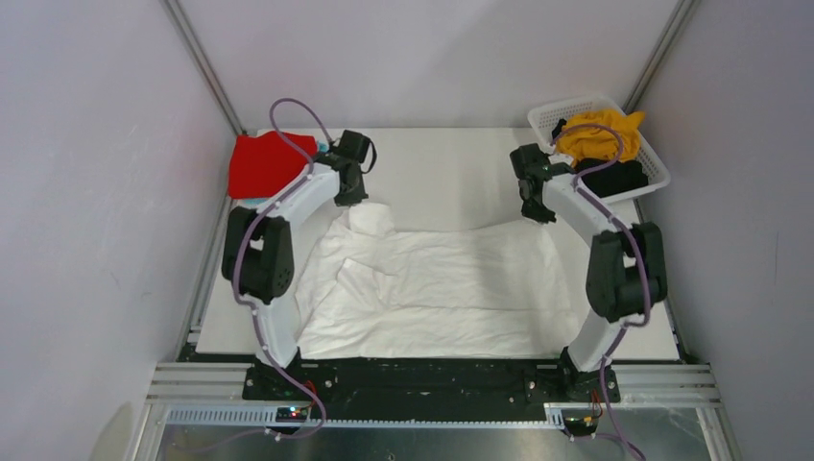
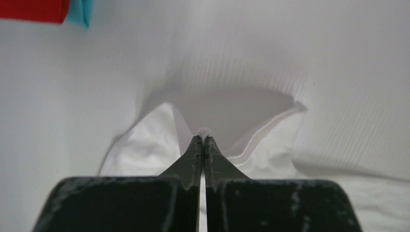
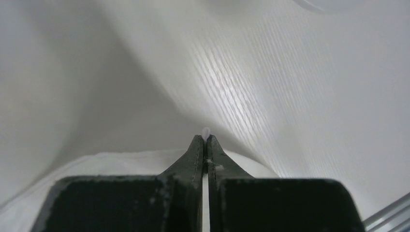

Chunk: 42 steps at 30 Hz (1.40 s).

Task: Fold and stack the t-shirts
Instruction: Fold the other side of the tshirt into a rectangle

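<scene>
White t-shirt (image 1: 432,283): it lies spread but rumpled across the middle of the table (image 1: 451,173), between your two arms. Its far edge runs roughly from one gripper to the other.
Left gripper (image 2: 202,140): the jaws are pressed together on a thin pinch of the white cloth at the shirt's far-left corner. A small nub of fabric pokes past the tips, and the cloth tents up towards them.
Right gripper (image 3: 205,140): it has the same hold at the far-right corner, with the jaws together and a nub of white cloth showing between the tips.
Why two holds: with one pinch at each far corner, you can likely carry that edge over as one straight line for a fold.
Red t-shirt (image 1: 264,163): it sits folded at the far-left corner of the table, out of the way of your working area.
Light blue t-shirt (image 2: 80,12): only an edge shows, touching the red one. It lies under the red one.
Basket (image 1: 552,113): it sits at the far-right corner and holds the mustard yellow t-shirt (image 1: 600,134) and the black t-shirt (image 1: 610,178), both bunched and seemingly waiting their turn.
Progress: roughly the middle of the task, judging by two shirts set aside and two unfolded.
Watch: both pinches are slim, so move the arms together or a corner may slip.
</scene>
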{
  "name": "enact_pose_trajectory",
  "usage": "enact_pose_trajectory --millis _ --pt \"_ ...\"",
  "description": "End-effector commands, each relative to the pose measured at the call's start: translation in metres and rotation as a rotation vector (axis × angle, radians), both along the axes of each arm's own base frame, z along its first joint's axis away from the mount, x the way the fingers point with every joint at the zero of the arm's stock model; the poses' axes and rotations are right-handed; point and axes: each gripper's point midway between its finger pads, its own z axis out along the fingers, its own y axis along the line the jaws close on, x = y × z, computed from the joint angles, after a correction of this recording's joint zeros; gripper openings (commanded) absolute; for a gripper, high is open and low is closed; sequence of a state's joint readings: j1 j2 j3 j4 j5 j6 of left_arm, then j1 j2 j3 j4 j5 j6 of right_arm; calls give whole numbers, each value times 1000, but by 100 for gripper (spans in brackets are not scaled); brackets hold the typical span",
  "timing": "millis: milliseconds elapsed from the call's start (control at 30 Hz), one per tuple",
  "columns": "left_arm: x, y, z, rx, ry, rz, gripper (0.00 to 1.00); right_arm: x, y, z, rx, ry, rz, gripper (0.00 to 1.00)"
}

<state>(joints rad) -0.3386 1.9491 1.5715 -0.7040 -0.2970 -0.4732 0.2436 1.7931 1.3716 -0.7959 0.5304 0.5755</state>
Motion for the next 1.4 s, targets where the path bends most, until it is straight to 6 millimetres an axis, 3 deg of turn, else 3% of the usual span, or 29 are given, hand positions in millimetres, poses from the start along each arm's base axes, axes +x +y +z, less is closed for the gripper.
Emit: enact_pose_trajectory --millis 0,33,67,100,133,167,200,367,733,867,1000,1233,1367 --pt "-28 -3 40 17 -112 27 0 -31 -2 34 -61 -65 3 0" --pt "-35 -1 51 17 -146 46 0 -37 1 35 -68 -69 12 0" --pt "-48 -1 43 33 -129 39 0 -47 0 39 -67 -75 12 0" --pt "-55 2 54 31 -162 57 0 -55 0 37 -72 -67 16 0" --pt "-69 3 44 48 -142 51 0 -62 -1 44 -68 -86 18 0" --pt "-75 6 53 42 -175 70 0 -70 -2 47 -67 -97 19 0" --pt "-87 7 45 54 -157 66 0 -75 -3 48 -68 -96 18 0" --pt "-124 18 43 39 -187 98 0 -101 -11 54 -59 -120 16 0" --pt "-182 24 37 -66 -233 89 0 -125 -15 53 -34 -121 34 0" --pt "-202 24 23 -116 -206 75 0 -135 -22 48 -39 -108 25 0" --pt "-222 20 18 -166 -194 37 0 -137 -32 41 -33 -100 -5 0" --pt "-251 11 13 -207 -146 -32 0 -115 -32 33 -3 -117 31 0" --pt "-263 19 7 -180 -114 -20 0 -115 -34 25 -19 -85 31 0"
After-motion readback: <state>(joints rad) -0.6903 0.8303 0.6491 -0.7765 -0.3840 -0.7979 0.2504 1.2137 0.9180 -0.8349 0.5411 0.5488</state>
